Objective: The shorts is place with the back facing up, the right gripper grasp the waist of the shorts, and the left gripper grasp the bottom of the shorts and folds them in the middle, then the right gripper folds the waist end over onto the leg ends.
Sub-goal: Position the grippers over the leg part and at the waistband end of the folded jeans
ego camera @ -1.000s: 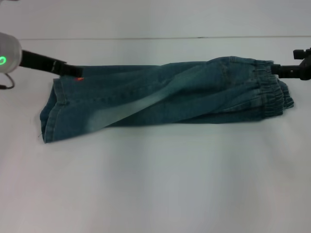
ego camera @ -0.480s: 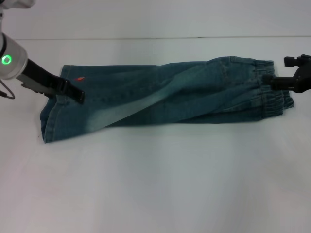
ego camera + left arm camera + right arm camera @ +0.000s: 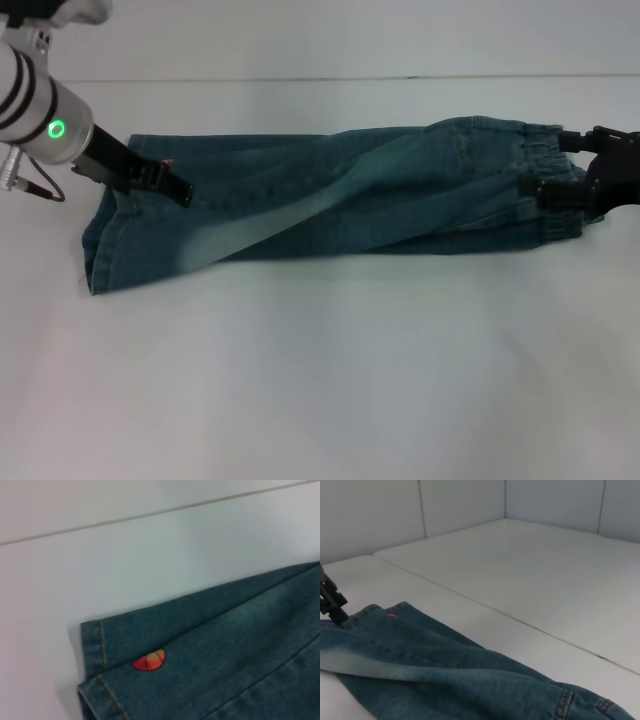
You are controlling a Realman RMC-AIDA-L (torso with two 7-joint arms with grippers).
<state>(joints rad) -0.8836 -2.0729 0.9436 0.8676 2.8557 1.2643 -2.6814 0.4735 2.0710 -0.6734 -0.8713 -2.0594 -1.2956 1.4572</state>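
The shorts [image 3: 340, 200] lie folded lengthwise in a long blue-green denim strip across the white table. Their ruffled waist [image 3: 545, 160] points right and the flat hemmed leg ends [image 3: 100, 240] point left. My left gripper [image 3: 178, 190] is over the denim just inside the leg hems, near the far edge. My right gripper [image 3: 535, 190] is over the elastic waistband. The left wrist view shows the stitched leg hem [image 3: 92, 645] and an orange bit of patch [image 3: 148, 660] on the top layer, at its edge. In the right wrist view, the shorts [image 3: 445, 670] stretch away towards the left gripper [image 3: 332, 605].
The white table [image 3: 330, 380] spreads wide in front of the shorts. A thin seam [image 3: 300, 78] runs across the table behind them, and a tiled wall [image 3: 460, 505] stands beyond.
My left gripper has come from the far leg corner inward and nearer, over the leg end. My right gripper has shifted from the waist's far edge inward onto the waistband. The shorts lie as before.
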